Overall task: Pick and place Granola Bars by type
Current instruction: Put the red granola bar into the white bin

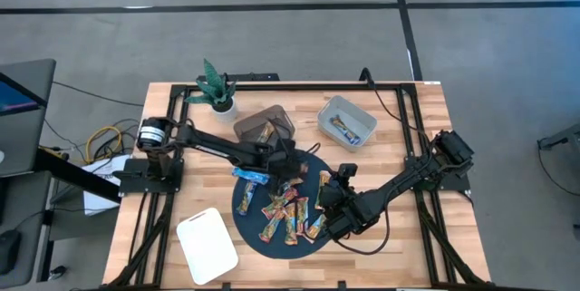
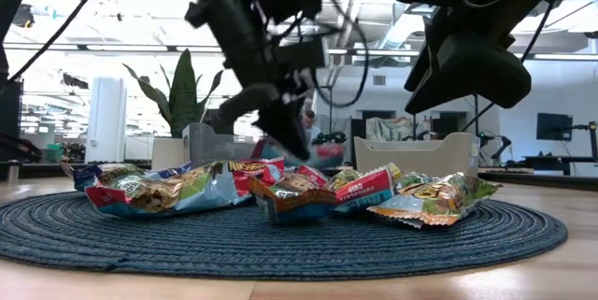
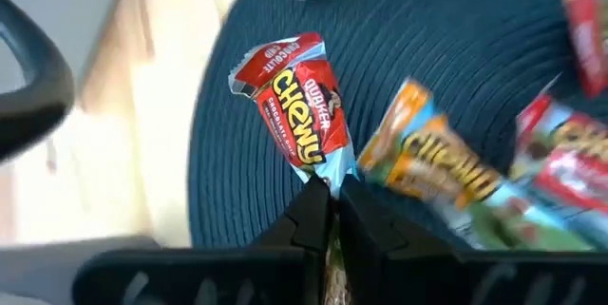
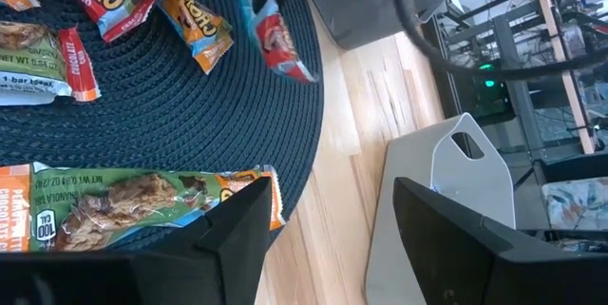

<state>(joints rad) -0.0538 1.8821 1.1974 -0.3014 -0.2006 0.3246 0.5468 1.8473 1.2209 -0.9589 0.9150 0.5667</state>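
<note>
Several granola bars (image 1: 285, 214) in shiny wrappers lie on a round dark blue woven mat (image 1: 252, 237). Over the mat's far part my left gripper (image 1: 292, 171) is shut on a red-and-blue Chewy bar (image 3: 299, 105). The same bar (image 4: 280, 44) also shows in the right wrist view. My right gripper (image 1: 331, 218) hovers open over the mat's right far edge. Its fingers stand beside a green-wrapped bar (image 4: 123, 205) and touch nothing. My left gripper pinches the Chewy bar around its middle between its two fingertips. The fingers (image 3: 309, 212) slant down from the table's left side. The bar hangs slanting between them, red end lowest; whether that end touches the mat, I cannot tell.
A dark grey bin (image 1: 265, 128) and a light grey bin (image 1: 346, 121) holding a bar stand beyond the mat. A potted plant (image 1: 217, 87) is at the far left. A white board (image 1: 207, 246) lies near the front left. Black rails frame the wooden table (image 1: 426, 255).
</note>
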